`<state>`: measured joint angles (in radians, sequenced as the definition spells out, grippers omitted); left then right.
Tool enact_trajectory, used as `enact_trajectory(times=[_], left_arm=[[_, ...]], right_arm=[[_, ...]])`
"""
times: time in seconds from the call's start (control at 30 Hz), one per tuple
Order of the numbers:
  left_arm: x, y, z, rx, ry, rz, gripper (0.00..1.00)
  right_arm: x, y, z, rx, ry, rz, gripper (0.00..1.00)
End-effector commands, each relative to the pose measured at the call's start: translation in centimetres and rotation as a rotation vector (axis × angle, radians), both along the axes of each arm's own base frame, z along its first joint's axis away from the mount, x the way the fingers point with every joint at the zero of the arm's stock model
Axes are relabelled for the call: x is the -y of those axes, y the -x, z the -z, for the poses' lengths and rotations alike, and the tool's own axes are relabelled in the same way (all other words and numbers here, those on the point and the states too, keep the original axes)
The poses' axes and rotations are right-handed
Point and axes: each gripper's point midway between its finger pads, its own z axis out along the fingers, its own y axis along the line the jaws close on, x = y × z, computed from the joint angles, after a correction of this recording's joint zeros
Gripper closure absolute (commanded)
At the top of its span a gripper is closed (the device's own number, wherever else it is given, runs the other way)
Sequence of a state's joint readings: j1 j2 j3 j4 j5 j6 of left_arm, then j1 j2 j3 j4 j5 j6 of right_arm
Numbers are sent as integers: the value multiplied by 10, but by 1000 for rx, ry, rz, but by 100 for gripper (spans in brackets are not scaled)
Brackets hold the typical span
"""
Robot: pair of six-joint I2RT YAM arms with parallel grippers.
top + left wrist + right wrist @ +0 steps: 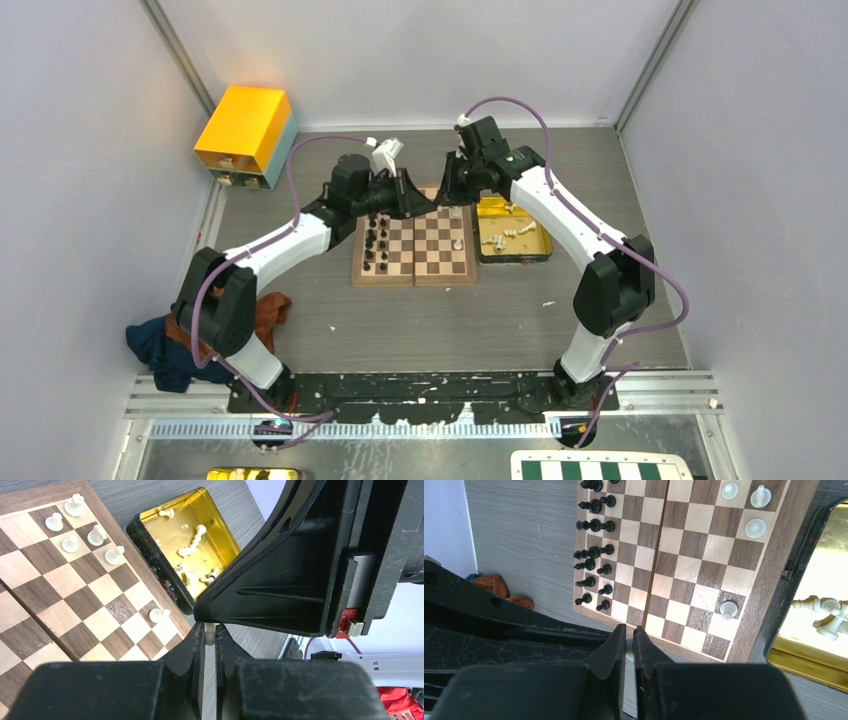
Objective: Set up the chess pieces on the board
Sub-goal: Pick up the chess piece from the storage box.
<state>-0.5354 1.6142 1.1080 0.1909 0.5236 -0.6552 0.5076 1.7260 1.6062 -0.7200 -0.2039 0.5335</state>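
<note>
Meeting tip to tip over the far edge of the board, which lies mid-worktop, the left gripper and right gripper hang in the top view between the black pieces ranked along the board's left edge and the gold tray just beside its right edge. In the left wrist view the left fingers are clamped on a cream-white piece just off the board's corner, with a few white pieces standing near the right edge. In the right wrist view the right fingers likewise pinch a cream-white piece just off the board's edge.
</note>
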Motion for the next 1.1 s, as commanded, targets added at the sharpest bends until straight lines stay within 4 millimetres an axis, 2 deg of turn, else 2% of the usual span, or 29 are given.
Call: enact_trajectory(times=[0.0, 0.3, 0.63, 0.93, 1.07], left_arm=[[4, -2, -22, 65, 49, 14, 100], [5, -3, -21, 58, 39, 15, 100], [4, -3, -20, 51, 15, 22, 100], [3, -2, -17, 45, -10, 27, 100], [-1, -4, -18, 55, -57, 25, 100]], right_arm=[[-6, -1, -36, 82, -65, -12, 99], [-6, -3, -37, 92, -60, -13, 92], [-7, -7, -42, 104, -61, -11, 79], [-5, -10, -45, 111, -64, -3, 77], [10, -17, -43, 120, -51, 40, 77]])
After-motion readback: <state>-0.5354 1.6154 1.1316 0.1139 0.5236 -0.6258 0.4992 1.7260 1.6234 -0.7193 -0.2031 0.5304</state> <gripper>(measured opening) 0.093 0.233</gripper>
